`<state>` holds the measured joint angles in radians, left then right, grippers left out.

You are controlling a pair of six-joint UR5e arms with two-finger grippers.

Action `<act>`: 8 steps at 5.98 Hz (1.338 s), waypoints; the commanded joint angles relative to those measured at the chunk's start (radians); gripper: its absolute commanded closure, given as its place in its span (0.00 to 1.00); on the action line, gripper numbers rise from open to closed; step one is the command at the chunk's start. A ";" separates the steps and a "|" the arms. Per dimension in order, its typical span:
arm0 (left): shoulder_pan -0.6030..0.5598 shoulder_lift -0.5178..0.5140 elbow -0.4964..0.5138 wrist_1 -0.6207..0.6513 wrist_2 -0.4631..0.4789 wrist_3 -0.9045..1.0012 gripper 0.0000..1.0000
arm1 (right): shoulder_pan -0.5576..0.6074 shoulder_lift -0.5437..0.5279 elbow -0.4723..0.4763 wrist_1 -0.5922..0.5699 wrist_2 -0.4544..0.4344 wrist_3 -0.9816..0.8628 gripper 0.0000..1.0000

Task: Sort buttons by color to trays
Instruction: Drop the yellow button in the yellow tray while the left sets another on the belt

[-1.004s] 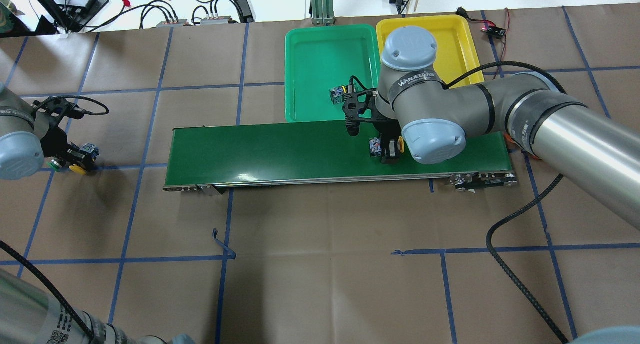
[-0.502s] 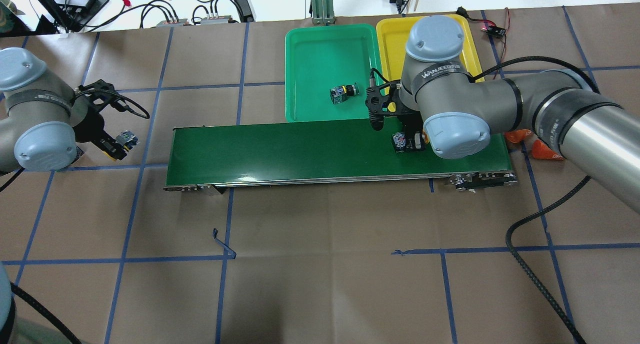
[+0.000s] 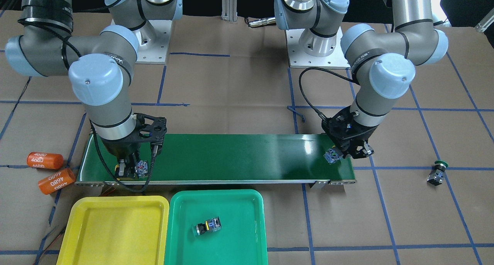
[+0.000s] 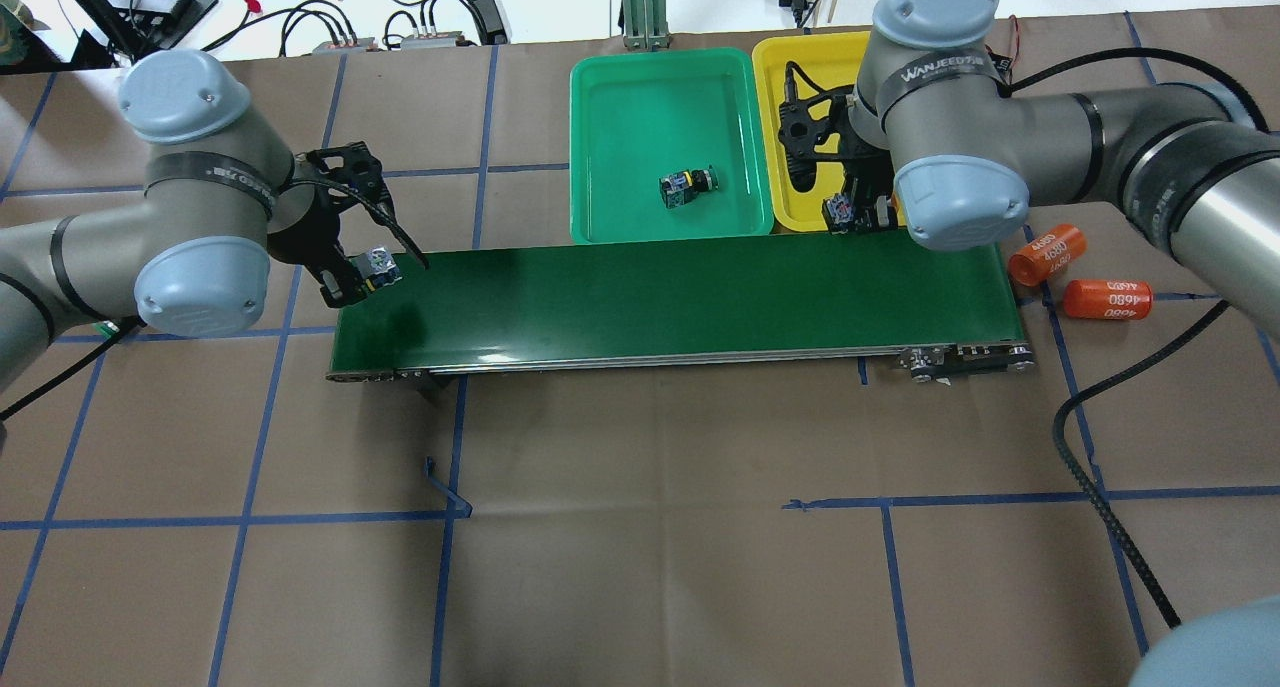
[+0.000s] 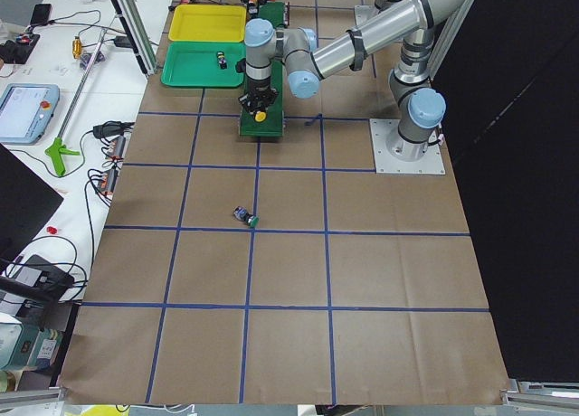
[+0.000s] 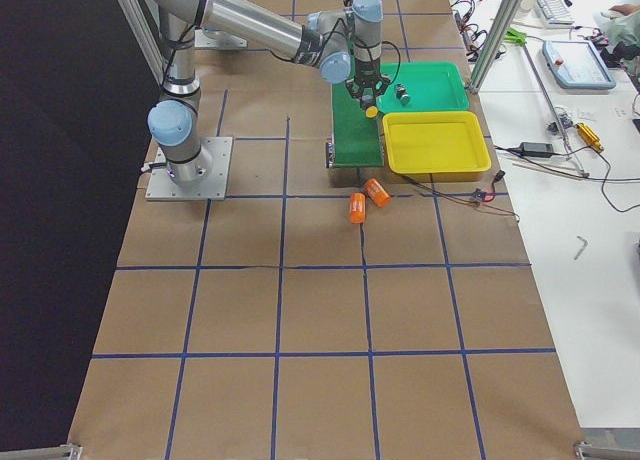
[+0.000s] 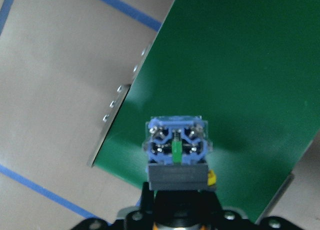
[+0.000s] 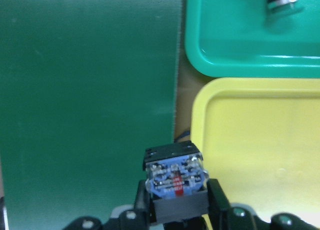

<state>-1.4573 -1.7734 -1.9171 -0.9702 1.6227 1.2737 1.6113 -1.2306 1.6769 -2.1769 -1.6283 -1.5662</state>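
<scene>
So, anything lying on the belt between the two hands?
No. The overhead view shows the belt bare between the left hand and the right hand.

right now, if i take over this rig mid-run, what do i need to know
The left gripper is shut on a yellow-capped button, above the end of the belt.
The right gripper is shut on a second button, whose cap also looks yellow, at the near rim of the yellow tray.
Done: a third button lies in the green tray.
Left: the right gripper's button goes to the yellow tray, the left one's onto the belt. The green-capped button lies out on the paper, untouched.
</scene>
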 commanded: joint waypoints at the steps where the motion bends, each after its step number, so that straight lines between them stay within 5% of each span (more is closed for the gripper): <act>1: -0.064 -0.044 -0.005 -0.002 0.002 0.108 1.00 | -0.066 0.130 -0.135 -0.003 0.013 -0.002 0.81; 2: -0.067 -0.060 -0.005 0.010 0.002 0.162 0.99 | -0.097 0.196 -0.141 -0.073 0.030 0.000 0.81; 3: -0.066 -0.061 -0.008 0.007 0.000 0.159 0.01 | -0.111 0.245 -0.144 -0.098 0.089 0.014 0.73; 4: -0.055 -0.060 0.003 0.001 0.005 0.167 0.01 | -0.111 0.252 -0.144 -0.095 0.099 0.050 0.07; 6: 0.127 -0.011 0.009 0.002 -0.006 0.144 0.01 | -0.110 0.200 -0.173 -0.074 0.094 0.054 0.00; 8: 0.346 -0.049 0.079 0.001 -0.068 0.135 0.01 | -0.062 0.023 -0.171 0.193 0.088 0.084 0.00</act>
<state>-1.2109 -1.7996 -1.8826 -0.9652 1.5829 1.4131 1.5245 -1.1207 1.5052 -2.1206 -1.5375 -1.4980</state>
